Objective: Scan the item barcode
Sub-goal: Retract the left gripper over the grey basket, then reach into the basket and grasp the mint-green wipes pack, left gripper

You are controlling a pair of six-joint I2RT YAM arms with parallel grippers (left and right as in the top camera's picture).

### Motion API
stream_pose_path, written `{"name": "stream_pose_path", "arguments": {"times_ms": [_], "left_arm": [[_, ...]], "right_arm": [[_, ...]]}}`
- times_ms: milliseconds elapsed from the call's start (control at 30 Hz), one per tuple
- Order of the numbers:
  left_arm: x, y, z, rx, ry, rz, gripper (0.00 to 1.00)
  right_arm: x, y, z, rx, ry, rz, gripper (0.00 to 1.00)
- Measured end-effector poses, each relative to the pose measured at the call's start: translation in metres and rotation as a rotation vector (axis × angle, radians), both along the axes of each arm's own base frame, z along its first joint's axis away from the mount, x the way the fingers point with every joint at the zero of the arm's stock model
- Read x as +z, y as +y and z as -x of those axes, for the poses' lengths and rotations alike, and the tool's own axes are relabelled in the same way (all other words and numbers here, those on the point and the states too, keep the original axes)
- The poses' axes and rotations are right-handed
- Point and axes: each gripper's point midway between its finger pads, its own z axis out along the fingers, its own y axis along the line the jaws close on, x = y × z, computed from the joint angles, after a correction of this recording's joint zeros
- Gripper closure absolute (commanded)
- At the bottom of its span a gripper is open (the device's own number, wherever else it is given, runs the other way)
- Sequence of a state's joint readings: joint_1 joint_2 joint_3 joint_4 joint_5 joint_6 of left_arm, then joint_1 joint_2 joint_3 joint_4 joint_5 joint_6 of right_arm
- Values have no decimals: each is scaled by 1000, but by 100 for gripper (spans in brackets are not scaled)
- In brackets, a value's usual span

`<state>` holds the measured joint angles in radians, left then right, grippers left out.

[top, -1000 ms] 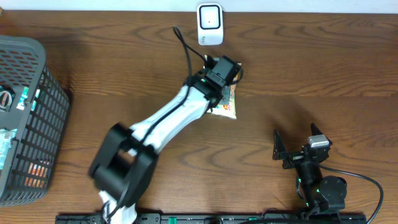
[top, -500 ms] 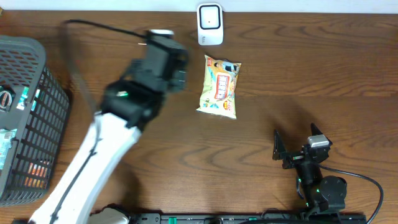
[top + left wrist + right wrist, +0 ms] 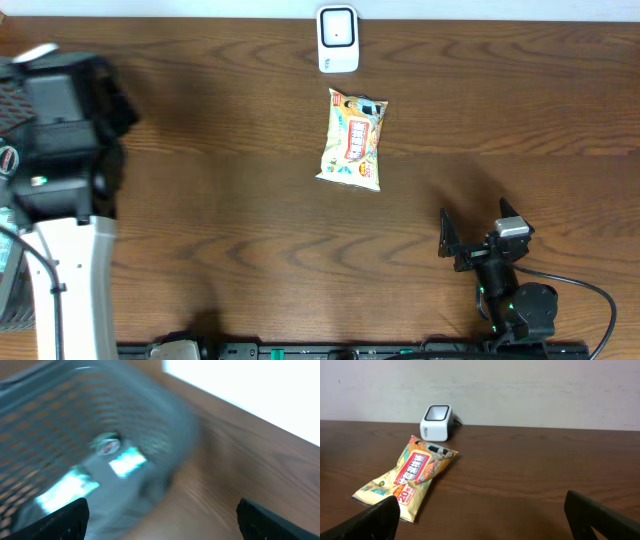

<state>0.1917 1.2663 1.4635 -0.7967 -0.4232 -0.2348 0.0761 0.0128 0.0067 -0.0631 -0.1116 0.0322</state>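
Your snack packet (image 3: 352, 140) lies flat on the table (image 3: 220, 220) in the upper middle of the overhead view. It is printed side up, just below the scanner (image 3: 338, 40) but not touching it. No barcode shows on that face, so it is probably underneath. If so, the packet will likely need lifting and turning towards the scanner's window, which in the right wrist view slants up and towards the table's front.

Neither claw is on the packet. Your left gripper (image 3: 162, 520) is at the far upper left over the mesh basket (image 3: 65, 425), fingers spread wide with nothing between them. That view is blurred, so I can make out only pale shapes in the basket. Your right gripper (image 3: 480, 520) sits low at the lower right, also spread and empty, with the packet well ahead of it.

The table is dark, glossy wood grain. A plain pale wall (image 3: 520, 390) runs behind the scanner.
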Motion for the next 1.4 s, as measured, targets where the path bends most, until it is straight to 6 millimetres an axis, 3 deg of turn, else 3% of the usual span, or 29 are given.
{"name": "stream_pose_path", "arguments": {"times_ms": [100, 200, 533, 767, 933, 1400], "left_arm": [[6, 37, 14, 115, -30, -9, 7], [11, 60, 24, 185, -59, -19, 7], [7, 102, 56, 331, -39, -17, 2], [-45, 147, 103, 526, 138, 81, 2], [-84, 166, 128, 657, 225, 182, 2], [-159, 189, 114, 689, 380, 278, 2]], "right_arm": [[0, 0, 0, 0, 0, 0, 1], [0, 0, 0, 0, 0, 0, 1], [0, 0, 0, 0, 0, 0, 1], [0, 0, 0, 0, 0, 0, 1], [0, 0, 0, 0, 0, 0, 1], [0, 0, 0, 0, 0, 0, 1]]}}
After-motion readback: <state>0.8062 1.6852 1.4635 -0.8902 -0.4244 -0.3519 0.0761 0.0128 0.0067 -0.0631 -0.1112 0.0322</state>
